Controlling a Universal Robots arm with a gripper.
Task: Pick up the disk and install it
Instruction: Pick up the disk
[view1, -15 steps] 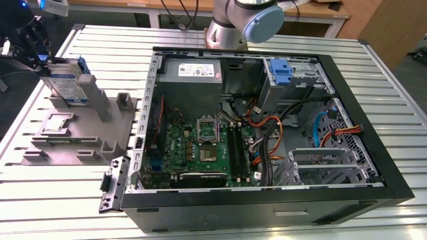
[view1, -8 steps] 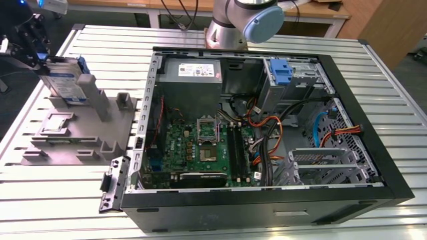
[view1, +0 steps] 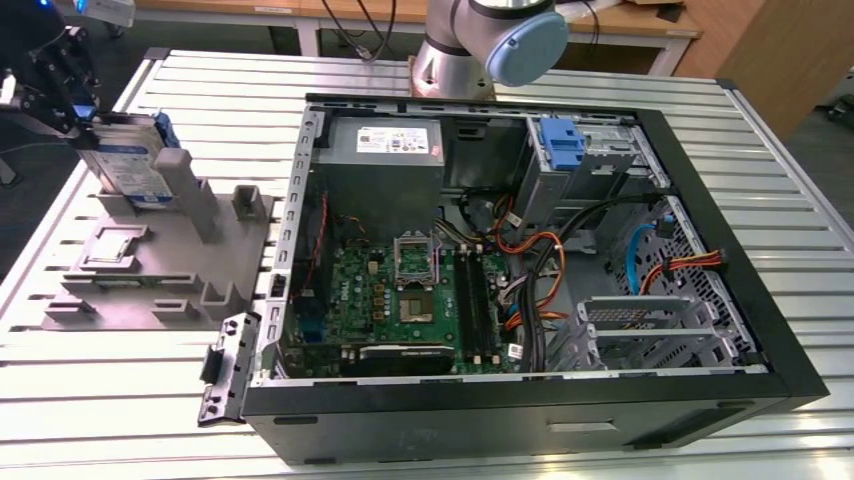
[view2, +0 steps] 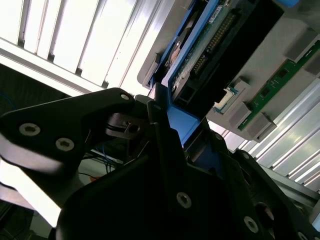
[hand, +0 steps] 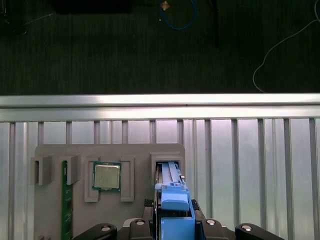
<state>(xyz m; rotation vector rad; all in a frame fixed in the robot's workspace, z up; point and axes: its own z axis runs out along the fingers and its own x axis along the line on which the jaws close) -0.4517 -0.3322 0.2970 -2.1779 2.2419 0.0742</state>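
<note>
Contact looks made, as far as I can judge from here. In the exterior view the gripper (view1: 70, 108) sits over the far corner of the tabletop (view1: 80, 400) on the exterior view's left. It is at the upper end of the disk (view1: 127, 168), which stands on edge in a slot of the grey fixture (view1: 147, 270). The disk's long axis runs up out of the slot and straight into the jaws, leaning a little. The open computer case (view1: 747, 330) lies in the middle of the tabletop, well apart from the disk, toward the exterior view's right. In the second wrist view the jaws are pressed together on the blue carrier (view2: 182, 122) that frames the drive. Black fingers (view2: 150, 112) lie flat against its side, and the drive body extends directly away from them. In the first wrist view the carrier's end rises between the jaws, and the slot wall around the drive shows beyond it. A processor chip (hand: 106, 176) is seated just beside that slot, and a green memory stick (hand: 65, 200) stands further along the fixture.
</note>
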